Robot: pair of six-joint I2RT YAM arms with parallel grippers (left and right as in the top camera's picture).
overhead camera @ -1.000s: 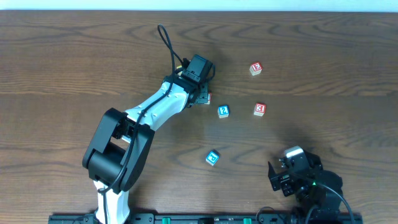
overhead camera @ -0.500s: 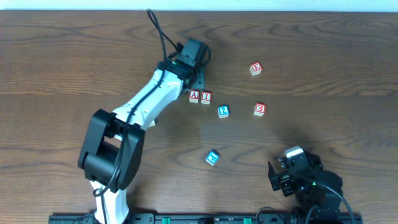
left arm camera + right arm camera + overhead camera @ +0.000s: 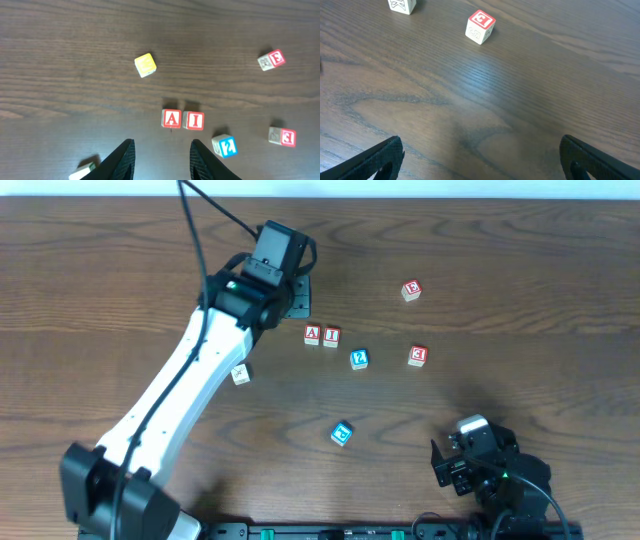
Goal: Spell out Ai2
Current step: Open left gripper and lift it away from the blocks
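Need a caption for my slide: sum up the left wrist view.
Open left gripper hovers over the table; A cube and I cube sit side by side, 2 cube apart.

The A cube (image 3: 312, 334) is small pale wood, its top face red with a white letter. It sits flat and upright, immediately left of the I cube (image 3: 331, 335) in the overhead view, the two squarely in line and touching or nearly so. The I cube has the same red face and white letter. The 2 cube (image 3: 359, 359), blue-faced with a white digit, lies near the I cube's lower right, apart from it and turned slightly askew.
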